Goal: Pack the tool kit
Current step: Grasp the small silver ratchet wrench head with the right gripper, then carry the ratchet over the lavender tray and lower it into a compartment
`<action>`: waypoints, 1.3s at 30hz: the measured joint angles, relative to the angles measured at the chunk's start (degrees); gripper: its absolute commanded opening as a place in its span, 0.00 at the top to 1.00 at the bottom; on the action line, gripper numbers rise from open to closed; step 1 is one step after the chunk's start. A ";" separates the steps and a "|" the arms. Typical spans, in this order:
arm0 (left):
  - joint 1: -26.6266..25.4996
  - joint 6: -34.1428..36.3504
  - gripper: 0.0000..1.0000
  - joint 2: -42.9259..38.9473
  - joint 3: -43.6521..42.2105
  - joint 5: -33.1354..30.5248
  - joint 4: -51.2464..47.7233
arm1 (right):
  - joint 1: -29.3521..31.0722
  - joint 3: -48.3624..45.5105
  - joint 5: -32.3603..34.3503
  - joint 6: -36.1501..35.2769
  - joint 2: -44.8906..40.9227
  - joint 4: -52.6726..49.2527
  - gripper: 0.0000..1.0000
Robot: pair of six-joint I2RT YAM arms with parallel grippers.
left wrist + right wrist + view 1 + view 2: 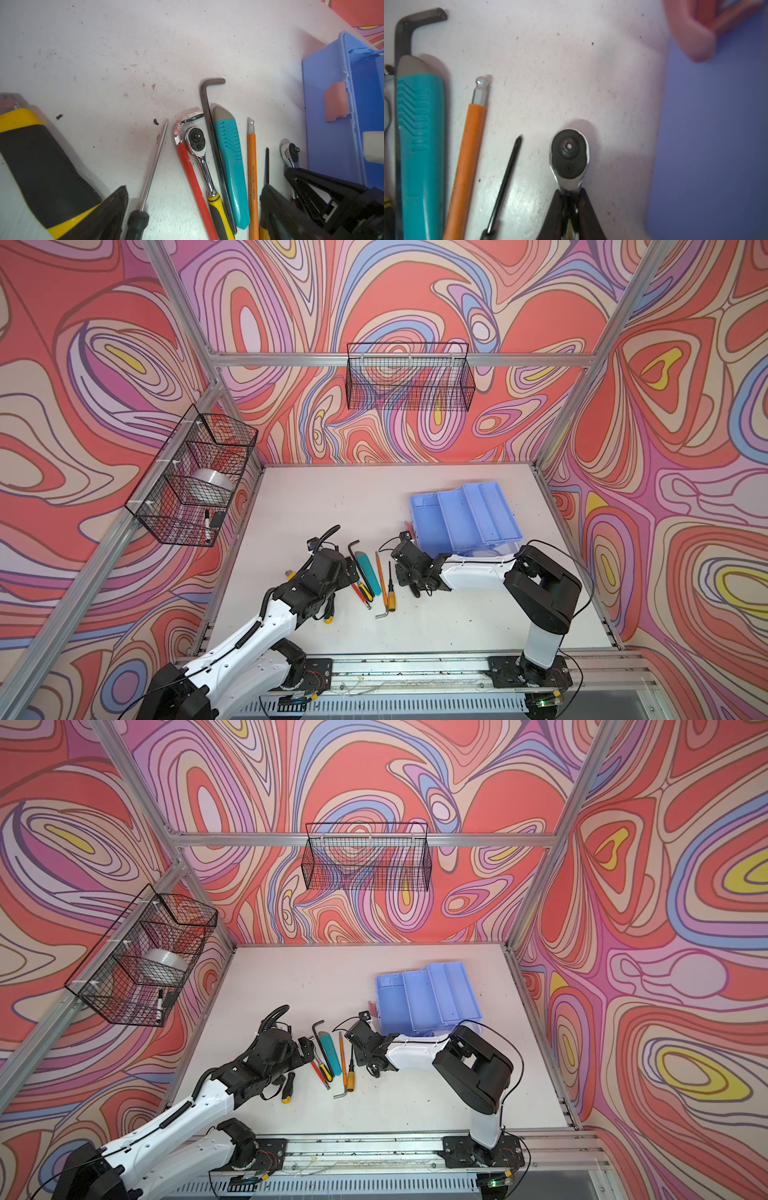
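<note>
Scuffed, speckled matt white tabletop (104, 41). Smooth blue plastic tool kit (465, 514), low sheen. Polished chrome metal ratchet (569, 158), matt black head insert. Teal plastic knife (421, 135), ribbed grip, grey tip. Dark matt metal hex key (204, 99).

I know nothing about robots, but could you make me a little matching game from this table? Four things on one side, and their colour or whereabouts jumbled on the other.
Things:
1. utility knife
2. ball-end hex key
3. ratchet nearest the tool kit
4. tape roll

Matches:
A. inside the wire basket on the side wall
B. teal body
C. orange sleeve
D. pinched by the right gripper

Pairs: 1-B, 2-C, 3-D, 4-A.
</note>
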 measured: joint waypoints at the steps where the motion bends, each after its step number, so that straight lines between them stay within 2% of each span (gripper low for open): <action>1: 0.00 0.00 0.00 0.00 0.00 0.02 -0.02 | -0.11 -0.13 -0.09 -0.09 -0.39 -0.24 1.00; 12: 0.00 -0.04 0.00 0.81 0.00 1.05 -0.02 | -0.66 0.85 -0.44 -3.13 -9.20 -2.95 1.00; 17: 0.00 -0.04 0.00 1.64 0.00 1.79 0.02 | -2.75 2.05 -0.68 -6.19 -13.31 -4.76 1.00; 28: 0.00 -0.02 0.00 2.43 0.00 3.13 0.09 | -14.38 3.63 -0.76 -14.88 -24.13 -8.37 1.00; 39: 0.00 -0.02 0.00 2.84 0.00 4.15 0.48 | -28.00 3.65 -4.74 -20.79 -26.82 -9.22 1.00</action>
